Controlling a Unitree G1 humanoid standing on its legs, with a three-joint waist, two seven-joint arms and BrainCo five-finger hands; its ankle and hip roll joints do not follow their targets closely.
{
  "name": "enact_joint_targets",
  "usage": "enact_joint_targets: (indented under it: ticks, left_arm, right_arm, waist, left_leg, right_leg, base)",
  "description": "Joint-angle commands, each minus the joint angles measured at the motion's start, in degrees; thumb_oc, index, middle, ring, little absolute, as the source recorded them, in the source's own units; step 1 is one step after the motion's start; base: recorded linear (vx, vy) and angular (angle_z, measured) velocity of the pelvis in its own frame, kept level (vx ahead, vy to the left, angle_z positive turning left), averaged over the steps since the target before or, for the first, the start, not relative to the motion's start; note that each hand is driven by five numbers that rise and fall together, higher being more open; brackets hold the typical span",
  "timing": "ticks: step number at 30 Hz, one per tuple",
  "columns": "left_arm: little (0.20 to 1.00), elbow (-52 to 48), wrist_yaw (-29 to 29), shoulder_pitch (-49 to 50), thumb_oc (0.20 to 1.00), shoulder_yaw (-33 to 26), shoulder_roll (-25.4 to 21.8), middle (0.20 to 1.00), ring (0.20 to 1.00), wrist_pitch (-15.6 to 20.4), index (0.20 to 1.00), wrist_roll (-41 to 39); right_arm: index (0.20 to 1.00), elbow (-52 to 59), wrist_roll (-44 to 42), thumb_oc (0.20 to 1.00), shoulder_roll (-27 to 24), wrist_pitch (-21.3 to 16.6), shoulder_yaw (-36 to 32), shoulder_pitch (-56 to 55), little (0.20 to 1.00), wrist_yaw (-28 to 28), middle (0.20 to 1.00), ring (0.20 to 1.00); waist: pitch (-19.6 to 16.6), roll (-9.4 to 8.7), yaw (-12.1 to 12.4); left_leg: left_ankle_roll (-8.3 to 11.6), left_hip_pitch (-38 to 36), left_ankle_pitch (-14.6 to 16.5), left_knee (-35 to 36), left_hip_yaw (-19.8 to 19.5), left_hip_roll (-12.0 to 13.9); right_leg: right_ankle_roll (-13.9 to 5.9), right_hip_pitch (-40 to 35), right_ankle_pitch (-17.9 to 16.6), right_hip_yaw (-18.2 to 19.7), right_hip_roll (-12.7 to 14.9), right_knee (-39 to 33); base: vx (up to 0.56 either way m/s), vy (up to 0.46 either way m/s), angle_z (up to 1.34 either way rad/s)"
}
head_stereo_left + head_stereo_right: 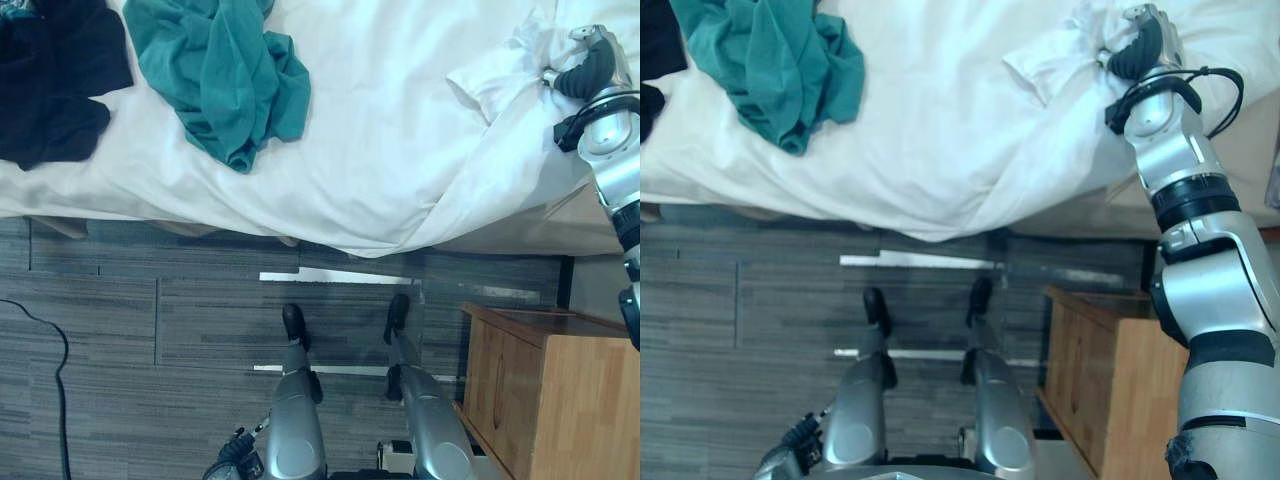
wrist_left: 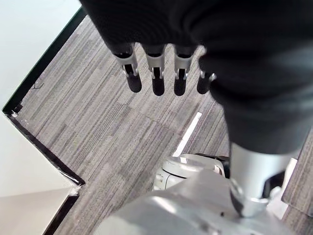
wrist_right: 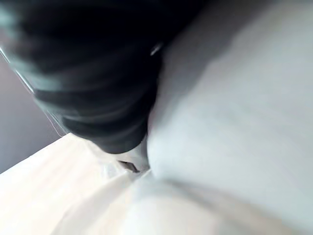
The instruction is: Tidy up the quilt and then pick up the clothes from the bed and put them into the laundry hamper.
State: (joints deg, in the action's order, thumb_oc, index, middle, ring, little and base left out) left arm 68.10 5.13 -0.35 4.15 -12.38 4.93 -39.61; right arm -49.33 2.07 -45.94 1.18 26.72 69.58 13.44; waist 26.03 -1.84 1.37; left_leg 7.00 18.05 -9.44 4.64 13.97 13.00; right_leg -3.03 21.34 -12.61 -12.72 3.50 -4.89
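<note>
- Right hand (image 1: pixel 592 68) at 2 o'clock on the bed, at a bunched fold of the quilt (image 1: pixel 400 130); fingers buried in the cloth, can't tell if it grips or just presses.
- Right wrist view: dark cover (image 3: pixel 93 73) right against white cloth, fingers hidden.
- Left hand (image 2: pixel 156 81) hangs low over the floor (image 2: pixel 112 132), fingers straight and relaxed, holding nothing.
- Clothes count: two. Teal garment (image 1: pixel 225 75) at 11 o'clock, crumpled, long axis running from the far side toward the near bed edge, narrow end pointing at the near edge; its top is cut off by the frame.
- Black garment (image 1: pixel 55 80) at 10 o'clock, just beside the teal one, left part cut off; shape hard to read.
- Quilt: one, white, wrinkled, near edge hanging over the bed side toward the floor, lowest around 6 o'clock of the bed.
- Wooden cabinet (image 1: pixel 545 400): one, at 4 o'clock on the floor, partly cut off.
</note>
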Motion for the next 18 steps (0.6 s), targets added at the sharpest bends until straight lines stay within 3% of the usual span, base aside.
enact_joint_targets:
  ticks: [1, 3, 4, 5, 10, 13, 14, 18]
  left_arm:
    - [1.000, 1.08, 0.91, -1.30, 1.000, 2.79, 1.08, 1.000, 1.000, -0.33, 1.000, -1.41]
    - [1.000, 1.68, -0.20, -2.33, 1.000, 1.16, 1.75, 1.000, 1.000, -0.48, 1.000, -1.29]
    - [1.000, 1.82, -0.88, -2.62, 1.000, 0.44, 2.03, 1.000, 1.000, -0.72, 1.000, -1.17]
    - [1.000, 2.16, -1.63, -2.85, 1.000, -0.20, 2.46, 1.000, 1.000, -0.81, 1.000, -0.71]
    - [1.000, 4.53, -6.53, -3.86, 1.000, -4.69, 3.13, 1.000, 1.000, -1.61, 1.000, 3.77]
    - [1.000, 5.54, -7.50, -3.67, 1.000, -5.82, 2.55, 1.000, 1.000, -1.98, 1.000, 4.76]
    - [1.000, 6.26, -8.16, -3.62, 1.000, -6.41, 1.92, 1.000, 1.000, -2.68, 1.000, 5.69]
    - [1.000, 7.52, -9.18, -3.35, 1.000, -7.44, 0.40, 1.000, 1.000, -4.15, 1.000, 6.06]
  right_arm:
    - [0.200, 0.88, -2.37, 0.200, -1.14, -0.62, -1.59, -4.70, 0.200, 0.49, 0.200, 0.200]
    - [0.200, 7.81, -1.77, 0.200, -0.07, -0.33, -7.74, -13.97, 0.200, 2.46, 0.200, 0.200]
    - [0.824, 10.99, -1.31, 0.824, 1.43, 0.06, -11.27, -19.02, 0.824, 3.52, 0.824, 0.824]
    - [1.000, 13.16, -1.93, 1.000, 3.23, 0.05, -14.74, -24.20, 1.000, 4.34, 1.000, 1.000]
    - [1.000, 18.39, -8.76, 1.000, 15.13, -2.31, -30.26, -48.49, 1.000, 10.54, 1.000, 1.000]
    - [1.000, 16.43, -12.15, 1.000, 17.03, -2.69, -33.64, -53.06, 1.000, 11.11, 1.000, 1.000]
    - [1.000, 13.20, -17.07, 1.000, 18.86, -1.56, -36.35, -56.39, 1.000, 11.06, 1.000, 1.000]
    - [1.000, 9.48, -25.40, 1.000, 18.89, -0.39, -39.83, -59.60, 1.000, 11.42, 1.000, 1.000]
  waist:
    - [-2.76, -1.44, -1.49]
    - [-3.97, -1.80, -3.04]
    - [-4.60, -1.95, -3.62]
    - [-5.27, -2.06, -4.17]
    - [-10.52, -2.43, -7.85]
    - [-12.33, -2.93, -8.89]
    - [-13.55, -3.38, -9.86]
    - [-15.73, -4.73, -11.13]
  left_leg:
    - [4.27, -4.87, 2.26, 0.36, 0.90, 3.89]
    - [4.14, -7.57, 3.17, 0.36, 1.48, 3.62]
    - [3.91, -8.85, 3.71, 0.36, 1.60, 3.39]
    - [3.73, -10.04, 4.28, 0.36, 1.65, 3.18]
    - [2.53, -17.19, 7.75, 0.36, 2.92, 2.25]
    - [2.37, -18.61, 8.00, 0.36, 3.24, 2.03]
    - [2.48, -20.26, 8.63, 0.36, 3.80, 2.25]
    - [2.70, -21.41, 8.87, 0.36, 4.57, 2.48]
  right_leg:
    - [-2.95, -1.75, 12.19, 0.20, 0.98, 2.27]
    - [-2.98, -4.41, 12.31, 0.55, 0.99, 1.75]
    - [-3.00, -5.55, 12.27, 0.85, 1.01, 1.50]
    - [-3.02, -6.62, 12.24, 1.10, 1.05, 1.28]
    - [-3.65, -12.37, 12.01, 2.34, 2.21, 0.60]
    - [-3.80, -13.38, 11.77, 2.63, 2.49, 0.57]
    - [-4.04, -14.68, 12.00, 2.92, 2.54, 0.61]
    - [-4.30, -16.03, 11.96, 2.98, 2.70, 0.56]
  base:
    - [0.07, 0.051, 0.14]
    - [0.09, 0.062, 0.14]
    - [0.11, 0.084, 0.13]
    - [0.09, 0.097, 0.02]
    - [0.11, 0.123, -0.20]
    - [0.05, 0.088, -0.15]
    - [0.02, 0.058, -0.27]
    - [0.02, 0.046, -0.12]
